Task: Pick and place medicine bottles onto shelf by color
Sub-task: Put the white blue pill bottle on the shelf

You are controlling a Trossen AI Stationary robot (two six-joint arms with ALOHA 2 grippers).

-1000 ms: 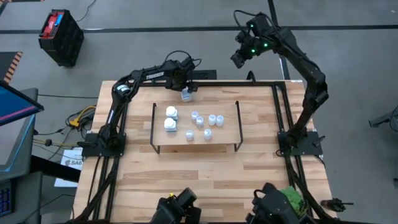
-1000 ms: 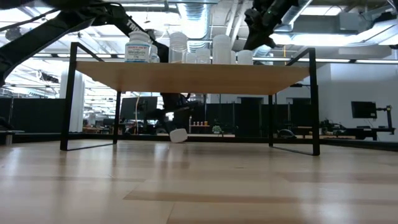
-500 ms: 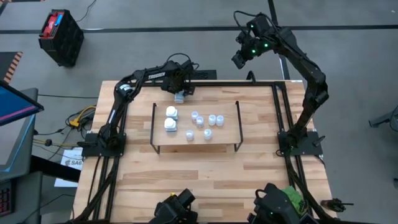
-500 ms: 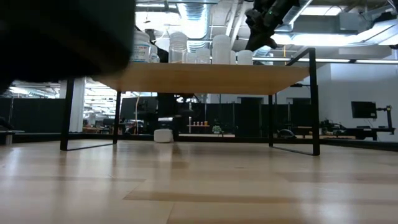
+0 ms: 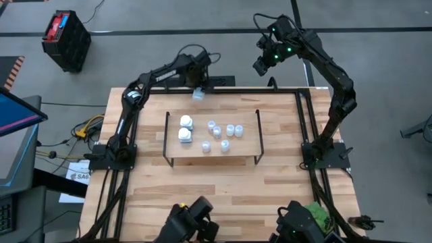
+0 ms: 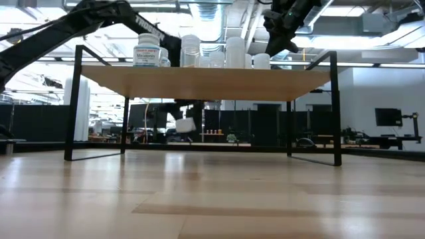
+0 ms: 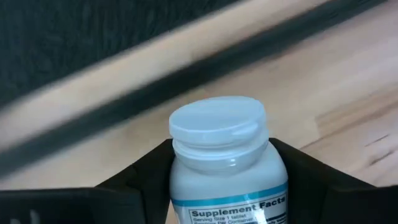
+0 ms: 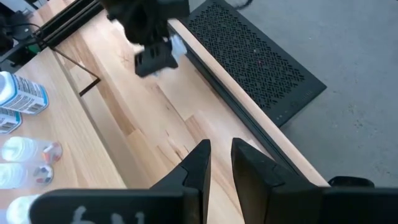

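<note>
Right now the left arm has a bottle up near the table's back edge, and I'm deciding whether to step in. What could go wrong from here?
1. The white bottle sits between the left gripper's fingers at the far table edge; if it slips, it may roll off.
2. Carried low, it could hit the shelf's black frame.
3. Set down carelessly, it could topple the two white bottles or the small clear bottles on the shelf.

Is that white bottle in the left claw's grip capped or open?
Capped: the white bottle shows its lid on, between the left gripper fingers.
</note>
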